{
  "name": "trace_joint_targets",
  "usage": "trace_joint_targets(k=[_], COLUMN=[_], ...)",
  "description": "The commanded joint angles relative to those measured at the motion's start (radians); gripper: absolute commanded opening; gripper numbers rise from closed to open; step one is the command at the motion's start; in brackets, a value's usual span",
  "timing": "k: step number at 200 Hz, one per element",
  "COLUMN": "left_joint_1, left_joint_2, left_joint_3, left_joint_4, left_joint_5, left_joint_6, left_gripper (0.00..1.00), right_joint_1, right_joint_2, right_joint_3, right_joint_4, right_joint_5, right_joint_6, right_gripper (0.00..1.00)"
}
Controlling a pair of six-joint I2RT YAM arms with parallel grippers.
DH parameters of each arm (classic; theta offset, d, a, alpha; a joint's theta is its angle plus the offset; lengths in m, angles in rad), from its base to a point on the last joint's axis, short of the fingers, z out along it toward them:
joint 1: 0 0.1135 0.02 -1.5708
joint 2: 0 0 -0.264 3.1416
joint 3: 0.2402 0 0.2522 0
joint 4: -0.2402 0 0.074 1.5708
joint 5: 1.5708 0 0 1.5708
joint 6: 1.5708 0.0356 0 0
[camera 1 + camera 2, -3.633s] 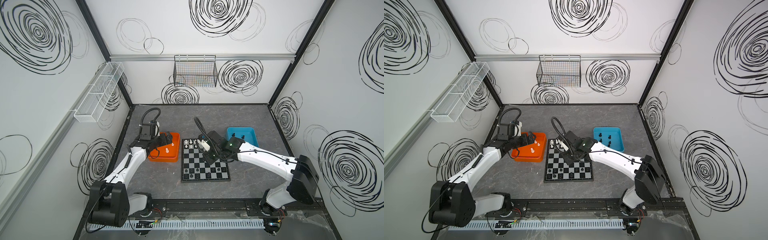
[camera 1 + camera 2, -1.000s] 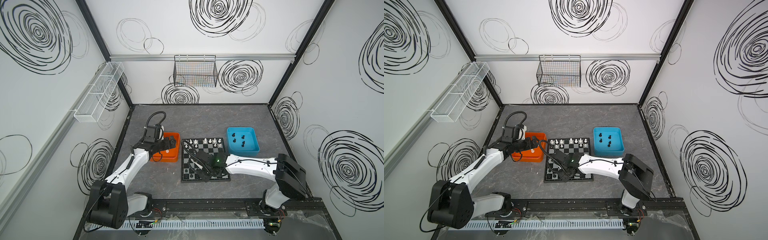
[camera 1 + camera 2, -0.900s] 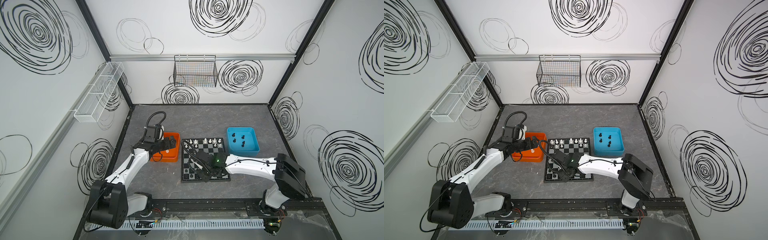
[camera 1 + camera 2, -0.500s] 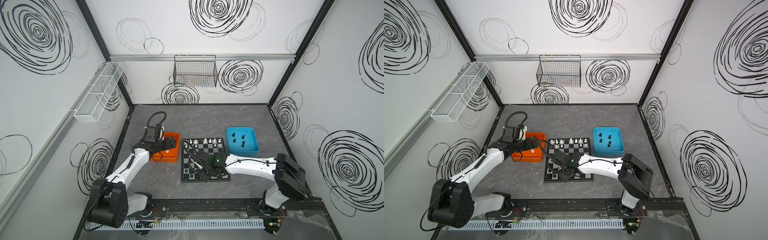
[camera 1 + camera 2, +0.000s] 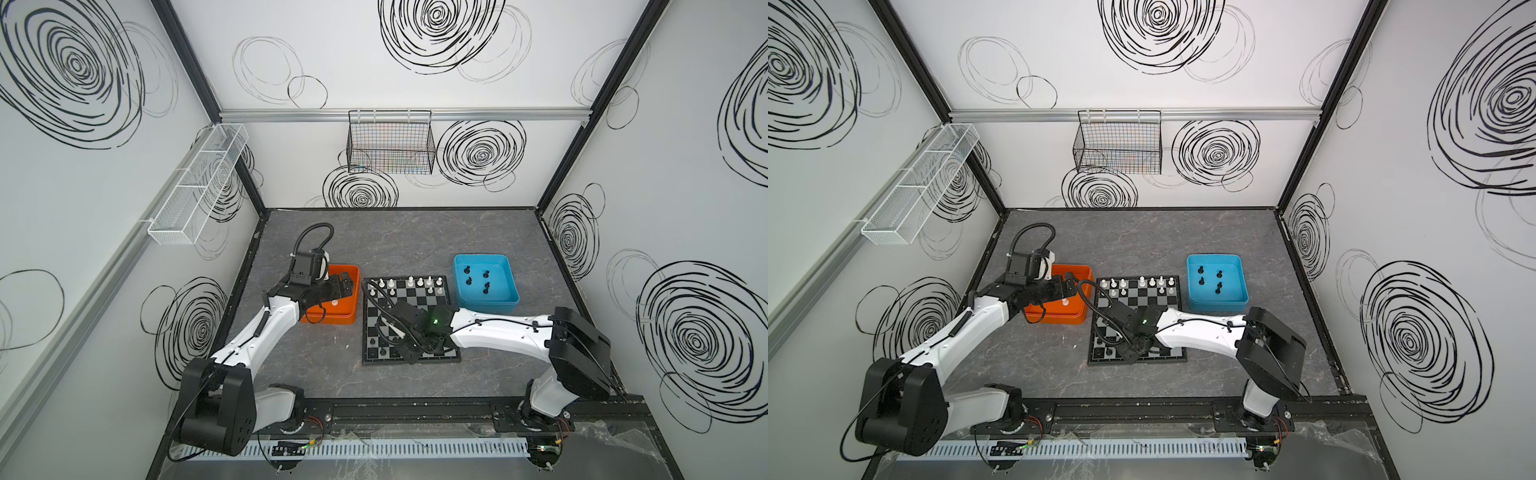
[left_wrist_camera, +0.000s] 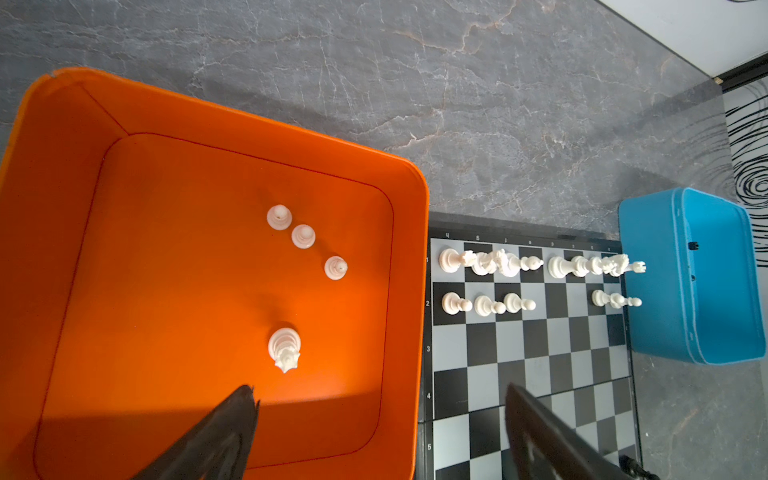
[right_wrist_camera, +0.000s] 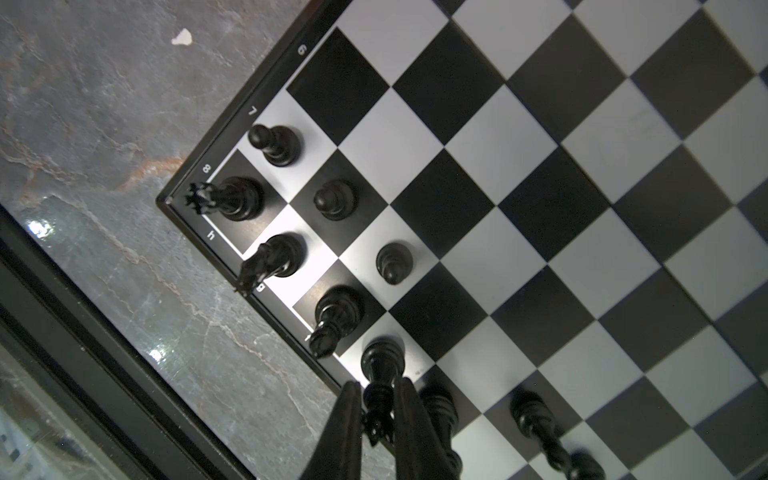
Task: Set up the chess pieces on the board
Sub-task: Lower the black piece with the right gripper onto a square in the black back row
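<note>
The board (image 5: 419, 297) lies mid-table. White chess pieces (image 5: 420, 283) fill much of its two far rows. Several black ones (image 7: 276, 145) stand at its near left corner. My right gripper (image 7: 379, 409) is low over the near edge, shut on the top of a tall black piece (image 7: 381, 365) that stands on a light square; in a top view the gripper (image 5: 409, 353) hides it. My left gripper (image 6: 380, 397) hangs open over the orange tray's (image 6: 409, 257) rim beside the board, holding nothing. A white queen (image 6: 284, 347) and three white pawns (image 6: 303, 237) stand in that tray.
A blue tray (image 5: 490, 305) right of the board holds several black pieces (image 5: 485, 275). A wire basket (image 5: 390, 143) hangs on the back wall and a mesh shelf (image 5: 199, 183) on the left wall. A white speck (image 5: 347, 346) lies left of the board.
Since the oldest frames my right gripper has come from the board's far side to its near edge. Over the last second neither arm visibly moves.
</note>
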Motion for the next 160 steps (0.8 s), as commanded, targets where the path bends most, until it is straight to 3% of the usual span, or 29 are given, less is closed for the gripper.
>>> trace_joint_targets(k=[1, 160], left_joint_1=[-0.009, -0.014], left_joint_2=[0.006, 0.012], left_joint_3=[-0.008, -0.009], left_joint_4=[0.033, 0.039], left_joint_5=[-0.004, -0.003], left_joint_6=[-0.007, -0.007], left_gripper=[0.96, 0.96], right_joint_1=[0.001, 0.003], right_joint_2=[0.013, 0.008], right_joint_3=[0.000, -0.007], right_joint_4=[-0.033, -0.035], right_joint_5=[0.027, 0.014], right_joint_6=[0.015, 0.017], right_gripper=[0.17, 0.24])
